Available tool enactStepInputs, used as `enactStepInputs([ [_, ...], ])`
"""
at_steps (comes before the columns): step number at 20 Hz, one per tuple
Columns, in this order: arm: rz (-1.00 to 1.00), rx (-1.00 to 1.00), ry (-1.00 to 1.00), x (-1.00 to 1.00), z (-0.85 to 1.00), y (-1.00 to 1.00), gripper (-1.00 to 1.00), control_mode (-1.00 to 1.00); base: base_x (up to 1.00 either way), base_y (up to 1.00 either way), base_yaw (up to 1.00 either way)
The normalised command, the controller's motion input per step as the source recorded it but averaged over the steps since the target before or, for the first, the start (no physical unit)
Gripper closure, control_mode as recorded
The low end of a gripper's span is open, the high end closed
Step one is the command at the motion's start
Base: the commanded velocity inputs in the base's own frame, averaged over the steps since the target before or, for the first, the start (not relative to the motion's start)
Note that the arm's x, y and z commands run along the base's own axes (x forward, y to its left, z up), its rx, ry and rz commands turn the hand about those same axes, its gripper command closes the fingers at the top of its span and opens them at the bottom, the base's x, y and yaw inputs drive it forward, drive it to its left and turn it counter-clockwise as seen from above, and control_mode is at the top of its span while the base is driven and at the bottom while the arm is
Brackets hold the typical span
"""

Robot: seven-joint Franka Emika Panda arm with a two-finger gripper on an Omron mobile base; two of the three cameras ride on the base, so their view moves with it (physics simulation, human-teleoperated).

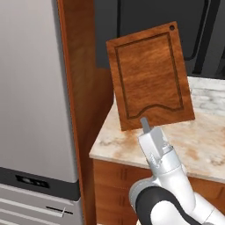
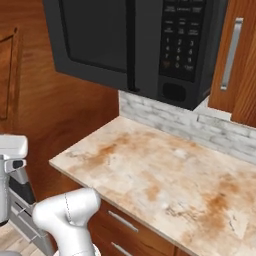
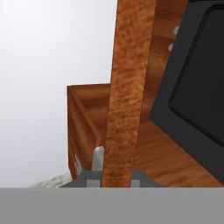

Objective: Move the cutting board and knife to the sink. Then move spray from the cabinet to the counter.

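Wooden cutting board [image 1: 149, 77] pinched upright in pincer [image 1: 146, 127] above surface [image 1: 202, 140] | step: carrying board | next: reach sink, lower it in

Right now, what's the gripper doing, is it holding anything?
Gripper: shut on the cutting board, gripping its lower edge and holding it upright above the counter.

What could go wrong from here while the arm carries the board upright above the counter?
1. The claw pinches the cutting board only at its bottom edge, so the tall board could pivot or slip out.
2. The raised board stands close to the microwave and the wooden side panel; a swing might knock a corner against either.
3. If dropped, it would land on the counter, not in the sink.
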Motion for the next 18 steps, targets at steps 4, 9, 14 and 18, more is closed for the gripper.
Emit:
enactStepInputs([
  [4,0.0,0.0,0.0,0.0,0.0,0.0,1.0,1.0,0.61,0.86,-0.06],
  [9,0.0,0.0,0.0,0.0,0.0,0.0,1.0,1.0,-0.42,0.0,-0.01],
  [14,0.0,0.0,0.0,0.0,0.0,0.0,1.0,1.0,-0.28,0.51,-0.26],
  [18,0.0,0.0,0.0,0.0,0.0,0.0,1.0,1.0,0.01,0.84,-0.69],
])
